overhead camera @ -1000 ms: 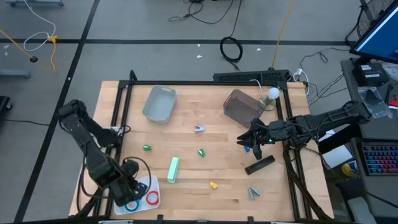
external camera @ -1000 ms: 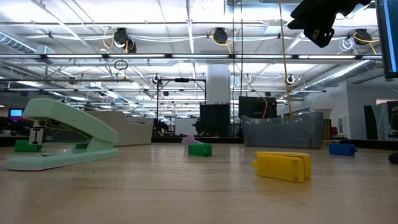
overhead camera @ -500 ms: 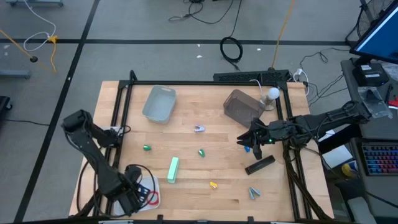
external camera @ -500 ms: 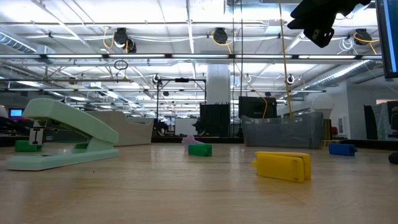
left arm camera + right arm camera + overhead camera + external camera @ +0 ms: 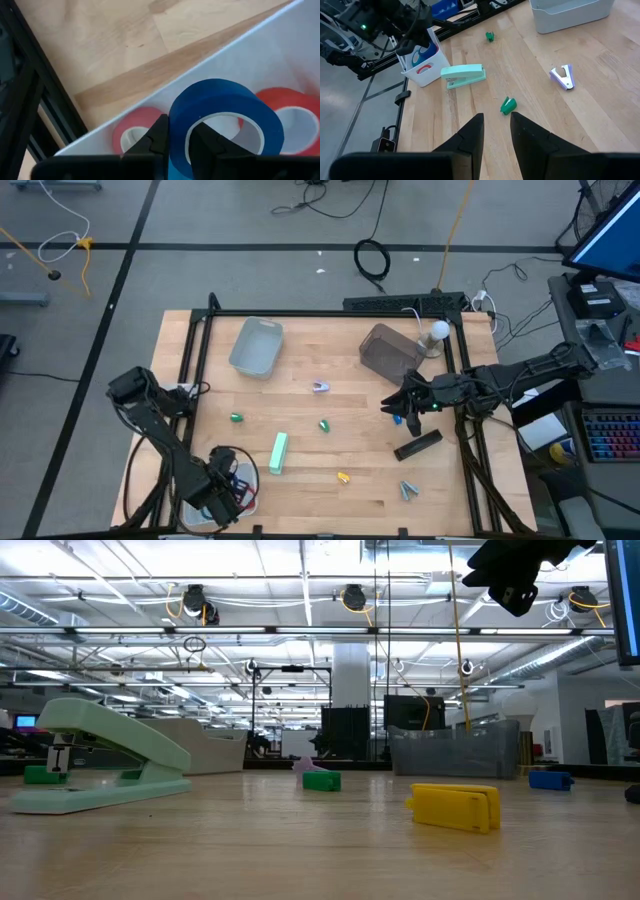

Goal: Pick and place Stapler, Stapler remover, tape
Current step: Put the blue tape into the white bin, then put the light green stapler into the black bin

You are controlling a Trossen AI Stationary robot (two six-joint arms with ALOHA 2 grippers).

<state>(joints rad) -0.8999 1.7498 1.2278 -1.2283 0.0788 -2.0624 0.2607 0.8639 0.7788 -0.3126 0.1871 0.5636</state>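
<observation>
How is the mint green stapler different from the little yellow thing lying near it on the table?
The mint green stapler is much bigger than the yellow piece. The stapler's top arm slopes up over its base, leaving a gap at one end; the yellow piece is a flat, closed block. The stapler is pale green, the other bright yellow. Both rest on the wooden table, untouched by either arm.

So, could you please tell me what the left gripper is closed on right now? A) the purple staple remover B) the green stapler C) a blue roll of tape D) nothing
C: in the left wrist view the left gripper pinches the wall of the blue roll of tape over the white tray, beside the red rolls.
</observation>
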